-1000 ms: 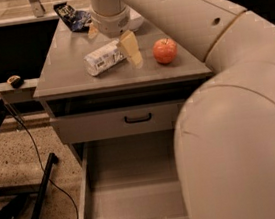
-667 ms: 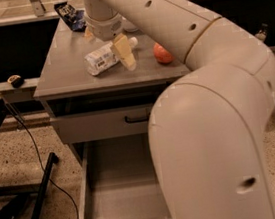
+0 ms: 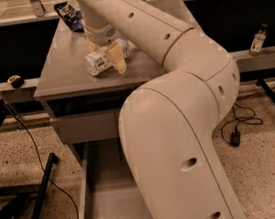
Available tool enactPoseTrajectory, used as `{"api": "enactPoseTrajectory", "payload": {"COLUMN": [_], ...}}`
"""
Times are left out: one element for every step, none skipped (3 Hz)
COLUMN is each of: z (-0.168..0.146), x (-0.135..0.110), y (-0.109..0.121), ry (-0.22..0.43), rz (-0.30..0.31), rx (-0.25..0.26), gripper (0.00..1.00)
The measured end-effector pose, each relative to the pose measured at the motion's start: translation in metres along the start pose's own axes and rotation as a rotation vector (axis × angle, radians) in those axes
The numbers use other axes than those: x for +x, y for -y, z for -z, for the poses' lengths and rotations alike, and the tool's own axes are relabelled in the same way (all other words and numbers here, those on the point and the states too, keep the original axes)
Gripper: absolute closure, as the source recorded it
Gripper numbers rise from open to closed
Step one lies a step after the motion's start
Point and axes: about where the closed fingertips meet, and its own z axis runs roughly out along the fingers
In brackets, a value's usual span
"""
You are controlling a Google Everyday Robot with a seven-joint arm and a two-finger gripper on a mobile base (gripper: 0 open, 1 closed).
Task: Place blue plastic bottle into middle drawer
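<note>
**Arm bulk swung across the cabinet; gripper set at the bottle for the pick**

Since the earlier view, the large cream-coloured robot arm (image 3: 182,141) has swung its elbow across the foreground. It now covers the right half of the grey cabinet (image 3: 58,66) and the right side of the opening beneath it. The gripper (image 3: 106,55) remains low over the front-centre of the cabinet top, and the bottle has not shifted.

**Task object.** The small clear blue plastic bottle with its pale blue-and-white label (image 3: 97,62) lies on its side on the cabinet top, near the front edge. It has not yet been lifted.

**Gripper.** The gripper is down at the bottle, at or just right of the label. Whether it is clamped on the bottle or only set around it cannot be told.

**Destination.** The wide grey middle drawer (image 3: 107,206) stands pulled out below the cabinet front. Its visible floor is bare. A flat grey drawer front (image 3: 84,126) sits closed between it and the cabinet top.

**Doing the step well (judgement).**
- The hold should settle across the bottle's body, square to its long axis, because a round bottle can roll or squirt out of an off-centre pinch.
- The lift should then clear the cabinet's front edge before any descent to the drawer.

**Bystanders.** A dark blue shiny snack bag (image 3: 66,11) lies at the back of the cabinet top.
</note>
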Motion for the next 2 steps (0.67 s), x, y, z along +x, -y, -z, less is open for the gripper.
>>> {"api": "enactPoseTrajectory", "payload": {"z": [-0.007,0.003], "x": [-0.001,-0.006], "y": [-0.002,-0.011], "ry": [-0.001,0.023], "rz": [-0.007,-0.021], "rx": [-0.023,-0.022], "gripper": [0.48,0.71]}}
